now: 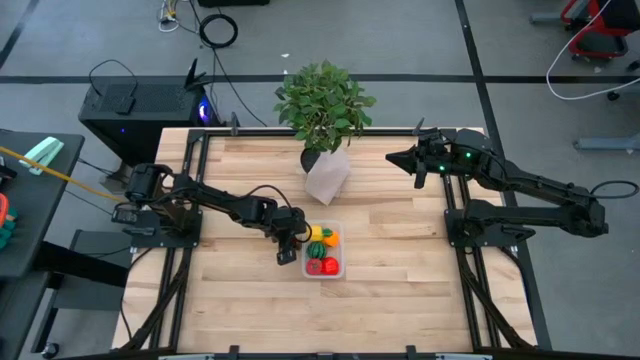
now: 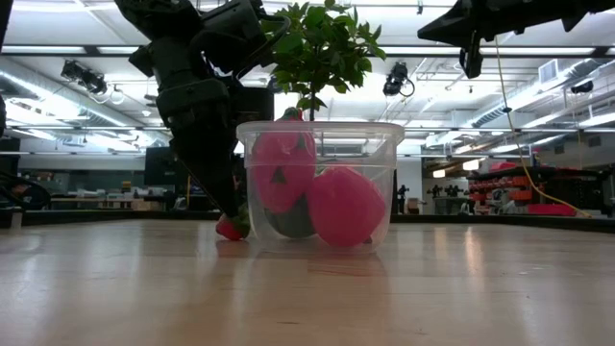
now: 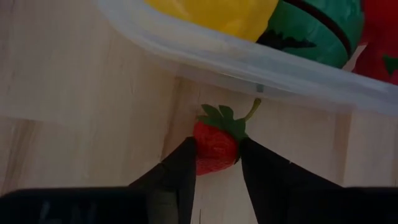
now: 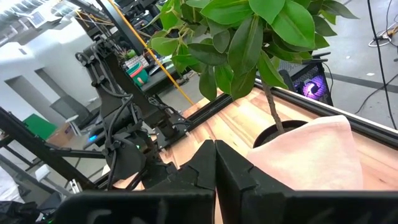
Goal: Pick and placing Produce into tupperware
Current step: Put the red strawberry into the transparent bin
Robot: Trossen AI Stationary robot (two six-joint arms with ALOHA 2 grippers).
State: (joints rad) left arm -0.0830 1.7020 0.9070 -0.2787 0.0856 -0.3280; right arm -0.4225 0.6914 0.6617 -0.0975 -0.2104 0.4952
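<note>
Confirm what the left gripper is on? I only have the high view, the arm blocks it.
Observer: Left wrist view shows a strawberry between the left gripper fingers, on the table beside the tupperware, outside it.
Operator: Tub contents?
Observer: A yellow piece and a striped green piece lie against the near wall.
Operator: Right arm?
Observer: Right gripper is shut, raised, facing the potted plant.

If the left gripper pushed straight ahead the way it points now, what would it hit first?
The strawberry already sits between the left gripper fingers; just past it, probably the table top, though depth is unclear.
</note>
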